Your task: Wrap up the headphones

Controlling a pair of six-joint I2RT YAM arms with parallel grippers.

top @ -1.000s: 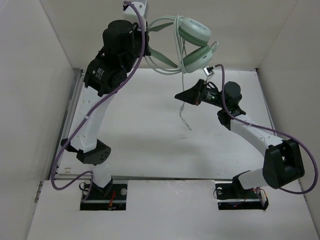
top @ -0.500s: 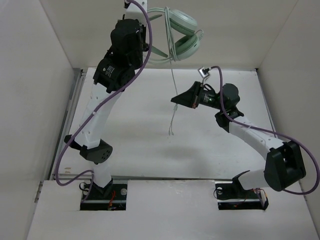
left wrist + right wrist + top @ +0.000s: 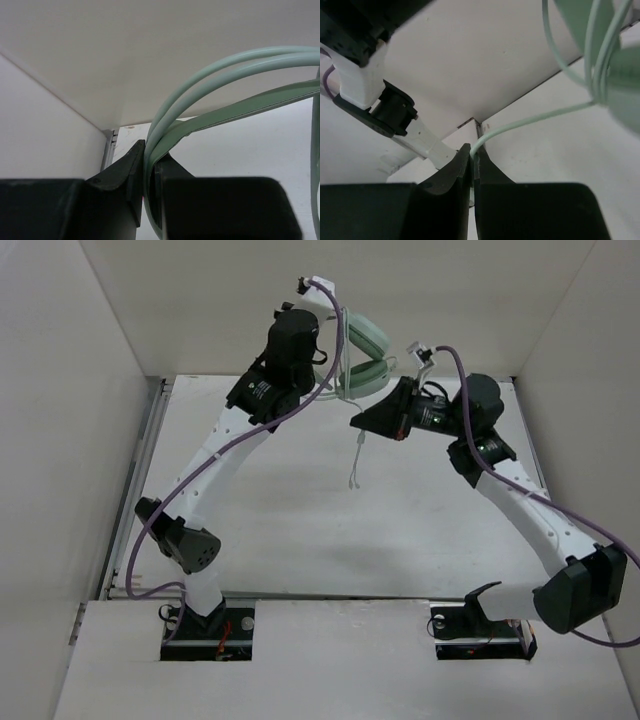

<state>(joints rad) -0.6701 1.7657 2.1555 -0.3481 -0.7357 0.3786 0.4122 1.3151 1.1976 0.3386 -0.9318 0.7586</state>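
The pale mint-green headphones (image 3: pixel 362 355) hang in the air at the back of the table. My left gripper (image 3: pixel 325 368) is shut on their headband (image 3: pixel 210 97), which arcs up and right out of the jaws in the left wrist view. My right gripper (image 3: pixel 356 423) is shut on the thin pale cable (image 3: pixel 530 121). The cable runs from the jaws up to the ear cup (image 3: pixel 615 65), where several turns lie around it. The free end of the cable (image 3: pixel 354 465) dangles below my right gripper above the table.
White walls (image 3: pixel 70 390) enclose the white table (image 3: pixel 290 530) on the left, back and right. Purple robot cables (image 3: pixel 210 455) run along both arms. A metal rail (image 3: pixel 140 470) lines the table's left edge.
My left arm has swung the headphones lower. My right gripper has risen toward them with the cable. The dangling cable end is about as long as before.
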